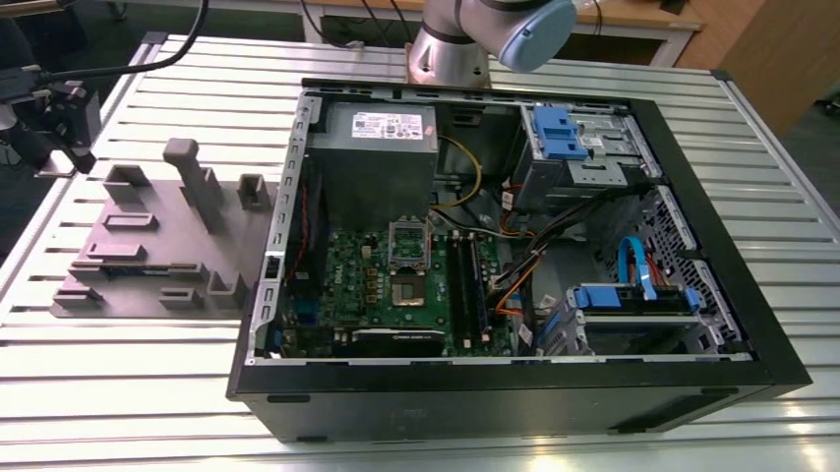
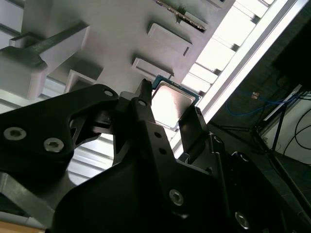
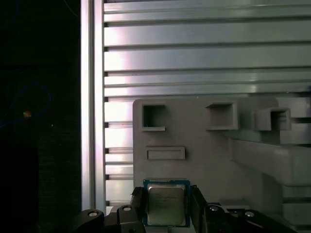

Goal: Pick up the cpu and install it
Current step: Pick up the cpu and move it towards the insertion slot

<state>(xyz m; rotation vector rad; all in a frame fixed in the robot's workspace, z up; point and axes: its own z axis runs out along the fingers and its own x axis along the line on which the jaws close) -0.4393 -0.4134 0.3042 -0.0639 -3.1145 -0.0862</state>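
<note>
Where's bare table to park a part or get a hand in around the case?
Free: table slats nearest the exterior camera, bordered by the grey fixture and the case; slats between fixture and arm base; slats at the exterior view's right of the case. Crowded: inside the case, thick with cables. Gripper, jaws shut on the cpu, hangs beside the fixture.

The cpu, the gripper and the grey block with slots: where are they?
cpu (image 3: 166, 206): first wrist view, on its shiny metal top.
gripper (image 2: 170, 103): second wrist view, midway between its fingertips.
grey block (image 1: 184, 236): exterior view, on its flat base.
</note>
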